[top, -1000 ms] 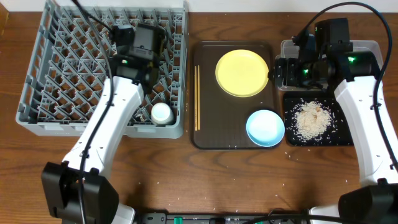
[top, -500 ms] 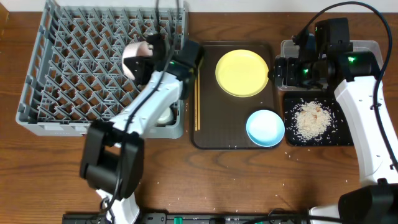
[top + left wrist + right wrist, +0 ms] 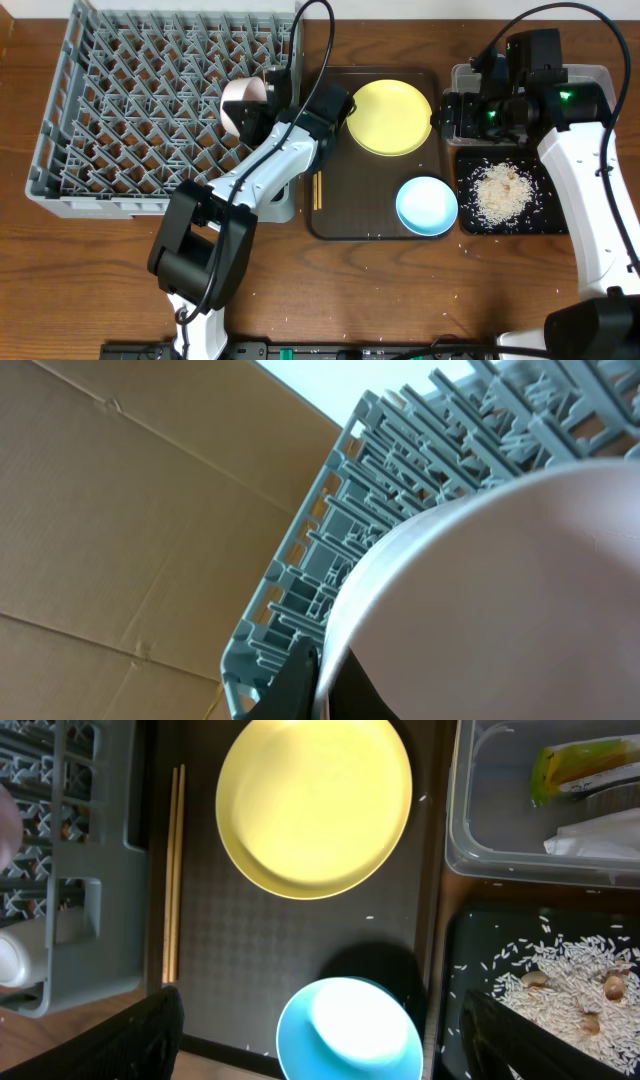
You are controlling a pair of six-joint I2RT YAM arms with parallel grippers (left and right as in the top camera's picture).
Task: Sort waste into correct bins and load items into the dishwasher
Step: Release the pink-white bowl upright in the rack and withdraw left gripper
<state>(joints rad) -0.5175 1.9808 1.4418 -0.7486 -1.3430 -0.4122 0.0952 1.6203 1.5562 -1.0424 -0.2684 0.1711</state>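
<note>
The left gripper (image 3: 264, 104) is clamped narrow on the rim of the white bowl (image 3: 240, 106), which it holds on edge in the upper middle of the overhead view, above the right-hand side of the dish rack (image 3: 130, 110). The bowl's hollow seems to face right, toward the wrist, with its back toward the rack's pegs. In the left wrist view that pale hollow fills the lower right of the frame, one dark finger (image 3: 298, 678) pressed at its edge and the grey grid beyond. The next move probably turns on this: the free rows of pegs lie below and to the left of the bowl, so it would need to go down on its rim between two rows, and a tilt across the pegs could leave it perched on top. The right gripper (image 3: 456, 114) hangs with its jaws wide and nothing between them at the left edge of the clear tub (image 3: 600, 75) in the upper right, above the black tray (image 3: 540, 225) of rice (image 3: 500, 190). It is the nearer arm to the yellow plate (image 3: 389, 117) and blue bowl (image 3: 427, 205) on the brown tray (image 3: 370, 228). The chopsticks (image 3: 318, 150) lie along that tray's left edge, running top to bottom, close beside the left arm.
</note>
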